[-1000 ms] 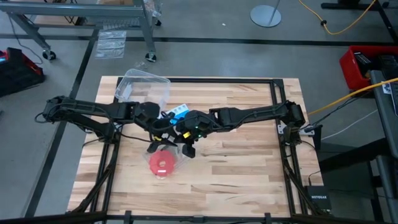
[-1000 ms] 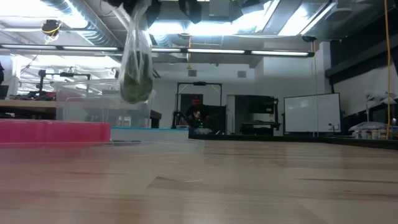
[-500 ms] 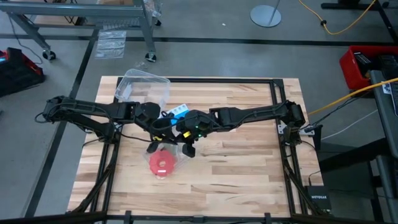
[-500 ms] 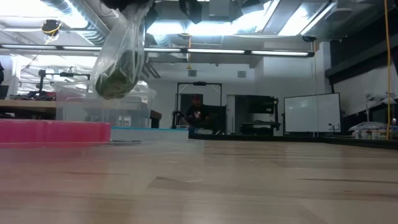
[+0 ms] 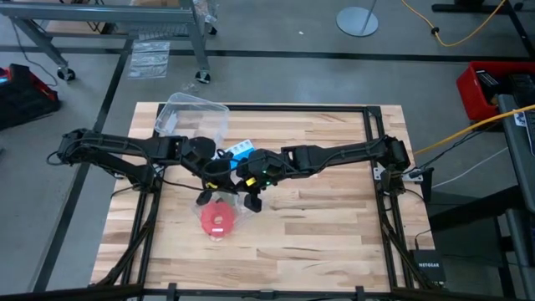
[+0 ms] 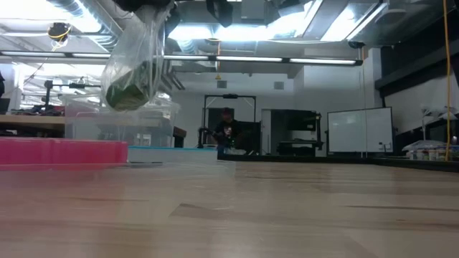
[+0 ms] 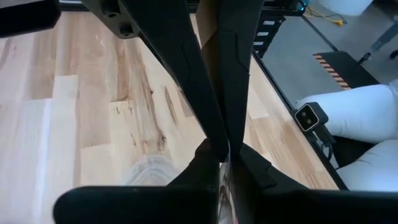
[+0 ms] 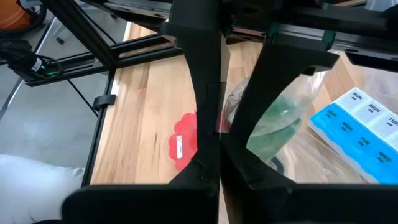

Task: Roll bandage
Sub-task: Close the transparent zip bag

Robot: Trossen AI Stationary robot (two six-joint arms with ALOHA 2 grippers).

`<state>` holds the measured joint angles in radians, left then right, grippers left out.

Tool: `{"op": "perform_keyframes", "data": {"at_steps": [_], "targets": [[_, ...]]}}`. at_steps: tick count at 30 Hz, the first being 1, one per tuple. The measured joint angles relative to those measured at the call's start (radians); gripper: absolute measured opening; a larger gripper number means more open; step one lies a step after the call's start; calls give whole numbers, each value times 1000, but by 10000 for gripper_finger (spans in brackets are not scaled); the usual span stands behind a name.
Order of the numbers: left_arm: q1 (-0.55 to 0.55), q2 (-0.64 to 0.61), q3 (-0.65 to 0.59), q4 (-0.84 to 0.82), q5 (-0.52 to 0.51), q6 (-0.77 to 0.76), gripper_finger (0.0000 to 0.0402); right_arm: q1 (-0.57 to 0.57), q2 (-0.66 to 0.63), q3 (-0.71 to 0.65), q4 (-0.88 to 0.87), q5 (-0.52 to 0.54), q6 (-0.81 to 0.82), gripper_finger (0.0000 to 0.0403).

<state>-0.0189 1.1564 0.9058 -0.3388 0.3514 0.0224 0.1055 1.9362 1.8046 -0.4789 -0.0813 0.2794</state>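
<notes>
The bandage (image 6: 128, 89) is a dark green bundle inside a clear plastic bag (image 6: 136, 57). The bag hangs slanting above the table, clear of it, and its top runs up to both grippers at the table's middle. My left gripper (image 5: 213, 186) and my right gripper (image 5: 248, 191) stand close together, both shut on the bag. In the right wrist view the bandage (image 8: 280, 124) shows green through the plastic, just past the shut fingers. My left gripper (image 7: 222, 149) pinches the bag's upper plastic (image 7: 225, 186) between its two fingers. A thin clear sliver shows there. One layer or several, I cannot tell. The bag hangs below it, off the table. My right gripper (image 8: 217, 152) is shut on the bag's top. Its own fingers hide the place of contact. The bag's full part (image 8: 292, 106) hangs beside and below the fingers, lifted clear of the wood.
A red round disc (image 5: 217, 221) lies on the table just near-side of the grippers. A blue-and-white pill box (image 5: 240, 150) lies behind them. A clear plastic container (image 5: 194, 117) stands at the far left. Bare wood (image 5: 334, 226) spreads to the right.
My left gripper has shut and taken hold of the bag near its top. The bag's lower end, with the bandage, has swung toward the table's left and a little up, from hanging straight to slanting. Its top has stayed at the grippers.
</notes>
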Motion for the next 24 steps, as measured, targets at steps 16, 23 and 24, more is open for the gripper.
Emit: {"op": "perform_keyframes", "data": {"at_steps": [16,23,24], "targets": [[-1,-2,3,-19,20,-1,11,0,-16,-2,26,22,2,0],[-1,-1,3,-20,20,-34,25,0,-17,-2,27,26,2,0],[-1,-1,3,-20,20,-35,28,0,-17,-2,28,26,2,0]]}}
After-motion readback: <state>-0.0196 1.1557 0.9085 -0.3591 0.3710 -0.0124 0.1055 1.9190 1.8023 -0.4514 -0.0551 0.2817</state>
